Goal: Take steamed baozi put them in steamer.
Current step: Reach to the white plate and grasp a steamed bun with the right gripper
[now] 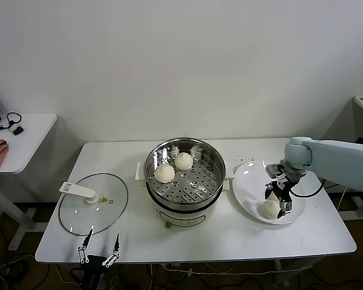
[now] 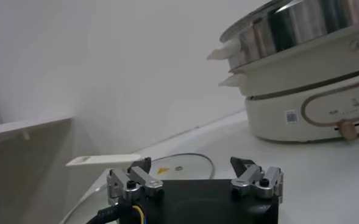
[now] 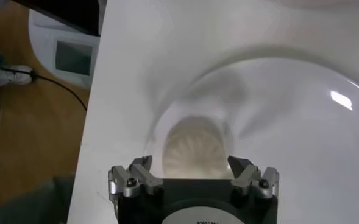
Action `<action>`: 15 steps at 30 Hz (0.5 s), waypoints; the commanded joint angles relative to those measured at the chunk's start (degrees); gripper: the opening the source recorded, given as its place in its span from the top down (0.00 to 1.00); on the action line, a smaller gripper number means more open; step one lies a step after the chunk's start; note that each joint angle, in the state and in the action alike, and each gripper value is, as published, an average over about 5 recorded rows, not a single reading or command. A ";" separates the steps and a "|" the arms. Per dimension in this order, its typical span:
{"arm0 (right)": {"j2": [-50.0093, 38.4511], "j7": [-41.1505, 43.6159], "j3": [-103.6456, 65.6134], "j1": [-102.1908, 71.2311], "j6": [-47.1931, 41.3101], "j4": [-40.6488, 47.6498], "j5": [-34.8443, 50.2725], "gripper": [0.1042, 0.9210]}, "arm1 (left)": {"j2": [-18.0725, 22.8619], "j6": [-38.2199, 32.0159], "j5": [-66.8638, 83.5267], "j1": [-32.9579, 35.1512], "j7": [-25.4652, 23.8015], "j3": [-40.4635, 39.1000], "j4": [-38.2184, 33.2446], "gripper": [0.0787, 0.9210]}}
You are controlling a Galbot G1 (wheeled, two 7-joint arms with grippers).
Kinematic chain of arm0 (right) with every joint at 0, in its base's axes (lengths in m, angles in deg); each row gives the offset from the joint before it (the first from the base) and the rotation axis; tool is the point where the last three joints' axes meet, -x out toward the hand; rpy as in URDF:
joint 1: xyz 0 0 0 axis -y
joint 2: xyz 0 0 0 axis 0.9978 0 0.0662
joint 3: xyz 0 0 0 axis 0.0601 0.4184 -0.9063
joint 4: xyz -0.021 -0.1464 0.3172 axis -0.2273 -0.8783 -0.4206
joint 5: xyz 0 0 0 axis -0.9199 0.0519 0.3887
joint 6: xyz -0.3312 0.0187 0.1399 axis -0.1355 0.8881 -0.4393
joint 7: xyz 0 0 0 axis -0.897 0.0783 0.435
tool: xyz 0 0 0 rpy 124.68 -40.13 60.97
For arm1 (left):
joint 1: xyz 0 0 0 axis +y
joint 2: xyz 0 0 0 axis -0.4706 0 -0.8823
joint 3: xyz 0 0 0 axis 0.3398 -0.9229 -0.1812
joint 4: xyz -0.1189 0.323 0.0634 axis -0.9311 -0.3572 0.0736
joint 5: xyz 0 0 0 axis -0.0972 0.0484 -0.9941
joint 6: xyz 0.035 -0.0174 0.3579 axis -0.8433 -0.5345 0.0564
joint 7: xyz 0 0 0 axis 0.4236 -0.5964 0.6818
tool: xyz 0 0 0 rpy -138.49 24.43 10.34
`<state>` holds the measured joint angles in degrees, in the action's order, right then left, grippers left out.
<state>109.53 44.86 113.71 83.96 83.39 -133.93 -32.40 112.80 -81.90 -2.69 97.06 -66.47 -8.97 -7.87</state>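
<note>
The steamer (image 1: 212, 158) stands mid-table and also shows in the left wrist view (image 2: 307, 79). Two steamed baozi (image 1: 164, 173) (image 1: 183, 161) lie on its perforated tray. Another baozi (image 1: 268, 209) lies on the round white plate (image 1: 248, 181) to the right. My right gripper (image 1: 278, 196) hangs open just above this bun. In the right wrist view the pleated bun (image 3: 194, 146) sits between the spread fingers of the right gripper (image 3: 191, 163), untouched, on the plate (image 3: 301, 122). My left gripper (image 1: 100, 249) is parked open at the table's front edge.
A flat glass lid (image 1: 94, 203) with a white handle (image 1: 77, 190) lies left of the steamer, just beyond the left gripper (image 2: 191, 163). A side table (image 1: 24, 136) stands far left with a person's hand on it. The table's right edge is close to the plate.
</note>
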 commanded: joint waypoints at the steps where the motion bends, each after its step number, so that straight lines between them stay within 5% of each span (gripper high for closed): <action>1: 0.03 0.02 -1.20 -1.75 0.00 1.02 -0.97 0.12 | 0.00 -0.04 0.12 -0.02 0.01 0.03 0.02 0.12; 6: 0.08 -0.09 -1.53 -1.88 0.01 1.07 -1.14 0.16 | 0.04 -0.09 0.20 -0.03 0.01 0.04 0.00 0.12; 15: 0.71 -0.16 -1.65 -1.42 0.34 1.38 -1.19 0.46 | 0.09 -0.14 0.23 -0.04 -0.02 -0.03 -0.12 0.12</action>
<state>110.07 44.73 112.30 82.68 83.63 -132.79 -33.35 112.85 -82.03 -2.50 97.02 -66.46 -8.96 -7.94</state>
